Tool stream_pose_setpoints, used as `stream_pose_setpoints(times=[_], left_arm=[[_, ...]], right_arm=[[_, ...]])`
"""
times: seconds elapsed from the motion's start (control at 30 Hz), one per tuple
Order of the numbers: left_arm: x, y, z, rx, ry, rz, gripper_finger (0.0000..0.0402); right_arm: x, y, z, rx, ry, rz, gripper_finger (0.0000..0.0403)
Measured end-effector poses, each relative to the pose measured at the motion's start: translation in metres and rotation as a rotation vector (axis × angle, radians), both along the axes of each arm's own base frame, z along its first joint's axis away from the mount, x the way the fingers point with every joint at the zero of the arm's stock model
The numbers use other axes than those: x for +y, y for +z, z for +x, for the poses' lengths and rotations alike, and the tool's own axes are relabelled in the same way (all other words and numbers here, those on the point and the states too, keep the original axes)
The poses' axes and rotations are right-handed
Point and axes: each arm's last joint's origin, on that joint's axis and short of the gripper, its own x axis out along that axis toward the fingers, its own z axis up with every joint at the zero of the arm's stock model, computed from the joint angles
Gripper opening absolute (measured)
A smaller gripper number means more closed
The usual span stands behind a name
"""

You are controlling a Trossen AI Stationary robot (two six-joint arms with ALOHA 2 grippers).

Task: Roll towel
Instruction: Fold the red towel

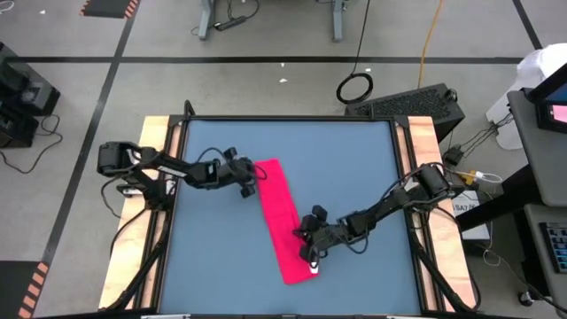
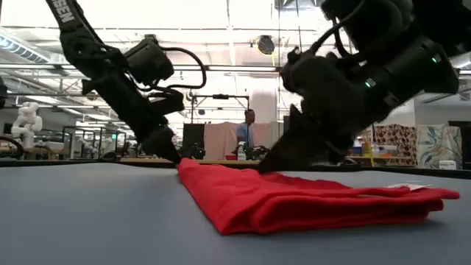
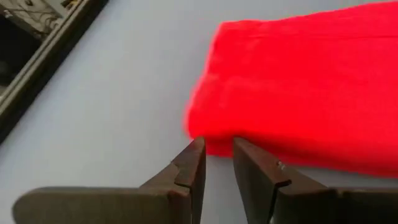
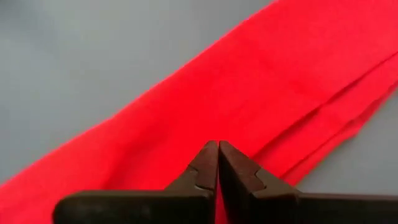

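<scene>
This is a robotics lab set in a large open industrial hall. The bench (image 1: 344, 206) stands on a grey concrete floor (image 1: 266, 35) marked with black tape lines and orange-black hazard stripes (image 1: 106, 7), with cables (image 1: 354, 87) trailing across it. A computer tower (image 1: 416, 105) sits beside the bench. Across the room are bright ceiling lights, exposed rafters, a white humanoid robot figure (image 2: 28, 121) and a person (image 2: 249, 132) standing at distant worktables.
</scene>
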Motion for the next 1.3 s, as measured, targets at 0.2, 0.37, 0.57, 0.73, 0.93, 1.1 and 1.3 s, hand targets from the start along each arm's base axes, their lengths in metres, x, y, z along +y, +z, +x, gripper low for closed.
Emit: stream_pose_setpoints(times=[0.2,0.37,0.57,0.73,0.93,1.1,1.3], left_arm=[[0.004,0.017,-0.002,-0.017,-0.018,-0.028,0.0086],[-0.012,0.029,-0.009,-0.079,-0.033,-0.22,0.0086],[-0.034,0.014,-0.007,-0.098,-0.133,-0.358,0.0086],[-0.036,-0.007,0.001,-0.072,-0.115,-0.327,0.0086],[-0.019,-0.024,0.015,-0.125,-0.08,-0.236,0.0086],[-0.003,-0.019,0.029,-0.202,-0.097,-0.138,0.0086],[0.01,-0.004,0.043,-0.206,-0.122,-0.08,0.0086]], right_arm=[[-0.006,0.029,-0.001,-0.051,0.027,-0.062,0.0006],[-0.008,0.057,-0.009,-0.049,0.129,-0.165,0.0006],[-0.016,0.063,-0.004,-0.071,0.239,-0.291,0.0006],[-0.044,0.058,0.013,-0.058,0.176,-0.262,0.0006],[-0.063,0.038,0.021,0.018,0.256,-0.241,0.0006],[-0.07,0.027,0.022,0.071,0.28,-0.248,0.0006],[-0.089,0.027,0.023,0.093,0.186,-0.284,0.0006]])
